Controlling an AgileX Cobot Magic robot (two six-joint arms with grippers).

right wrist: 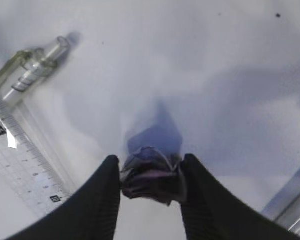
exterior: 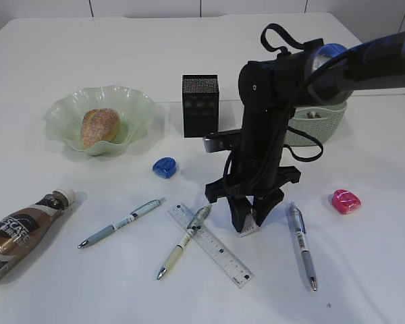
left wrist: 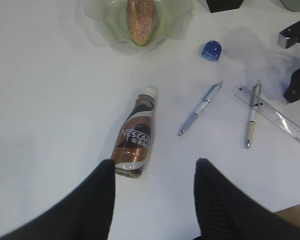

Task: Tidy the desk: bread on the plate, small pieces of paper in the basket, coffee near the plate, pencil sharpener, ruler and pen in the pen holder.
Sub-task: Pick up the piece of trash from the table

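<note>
Exterior view: my right gripper [exterior: 251, 219] stands upright on the table [exterior: 364, 270], fingertips down on a small crumpled paper scrap [exterior: 248, 229] lying between the ruler [exterior: 209, 244] and the right-hand pen [exterior: 302, 245]. The basket [exterior: 320, 125] sits behind my arm, near the black pen holder [exterior: 200, 105]. Bread [exterior: 99, 127] is already on the green plate [exterior: 64, 115]. The coffee bottle [exterior: 21, 229] lies on its side at front left, apart from the plate. Blue [exterior: 165, 167] and pink [exterior: 346, 201] sharpeners and two more pens [exterior: 121, 222] [exterior: 183, 241] remain loose.

Left wrist view: my left gripper [left wrist: 155, 192] hangs above the table with its fingers apart and nothing between them, just short of the coffee bottle [left wrist: 134, 140].

Right wrist view: both right fingers [right wrist: 102, 200] press against the crumpled paper [right wrist: 150, 175], one on each side; I judge this a grasp on the scrap.

Procedure for the step in hand, placing paper in the basket:
1. Confirm the scrap is squeezed, not merely flanked; crumpled paper compresses and can slip out.
2. Lift straight up, so the ruler [right wrist: 20, 160] and the pens close by are not dragged.
3. Carry it back over the basket rim, then release.
</note>
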